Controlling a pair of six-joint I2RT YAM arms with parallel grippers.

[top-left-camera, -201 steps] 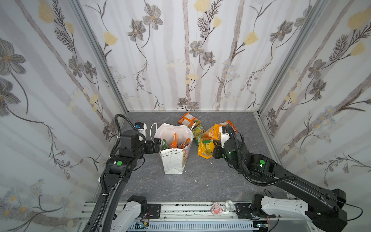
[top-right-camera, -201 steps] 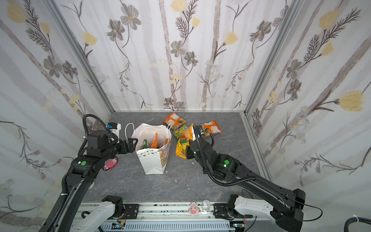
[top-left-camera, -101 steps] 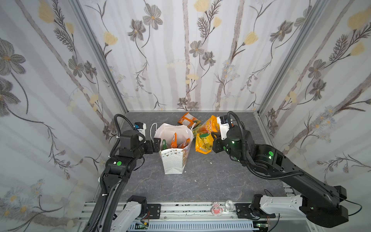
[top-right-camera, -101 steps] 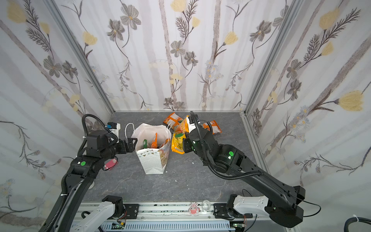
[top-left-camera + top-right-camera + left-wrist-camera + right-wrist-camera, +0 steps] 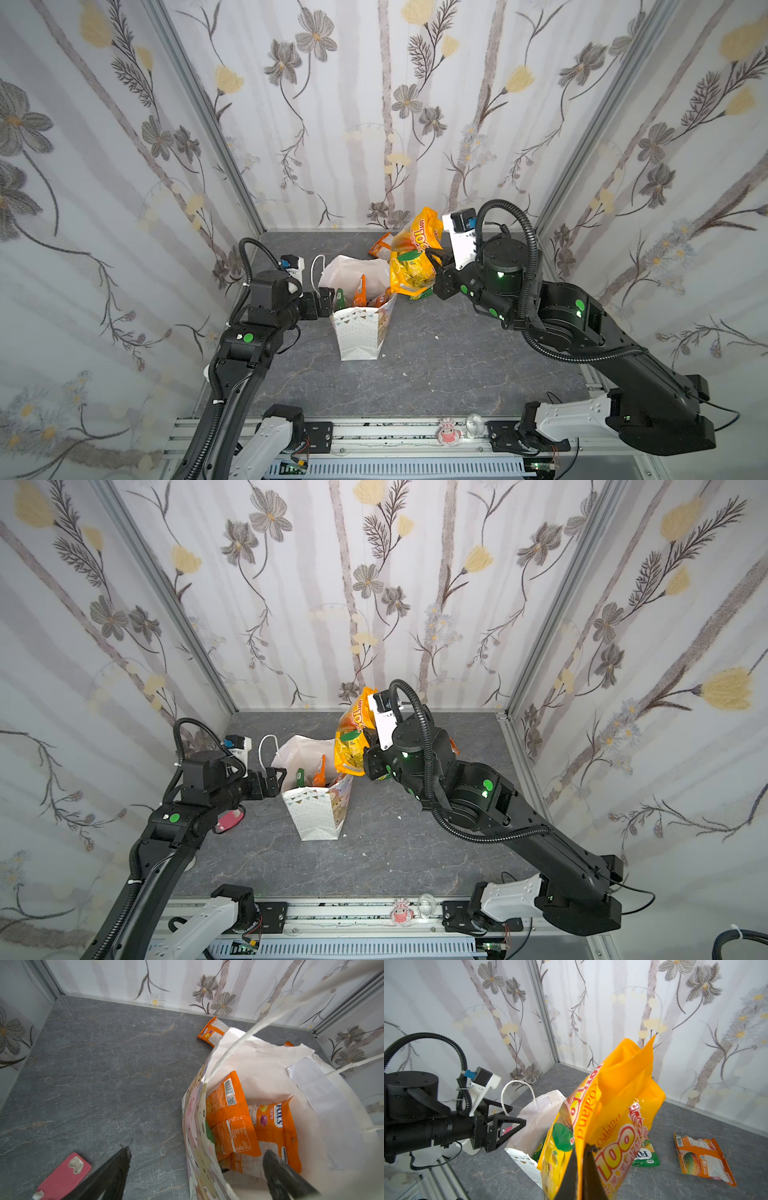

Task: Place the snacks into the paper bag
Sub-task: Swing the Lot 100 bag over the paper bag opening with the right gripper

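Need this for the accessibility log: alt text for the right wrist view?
The right gripper is shut on a big yellow snack packet, holding it up next to the open white paper bag. The left gripper, open, sits at the bag's rim. A green packet and an orange packet lie on the grey table.

Both top views look down from high over the whole grey marbled desk (image 5: 415, 374); the left wrist camera, close in, faces the white dotted paper bag (image 5: 259, 1064), the right one the yellow packet it holds.
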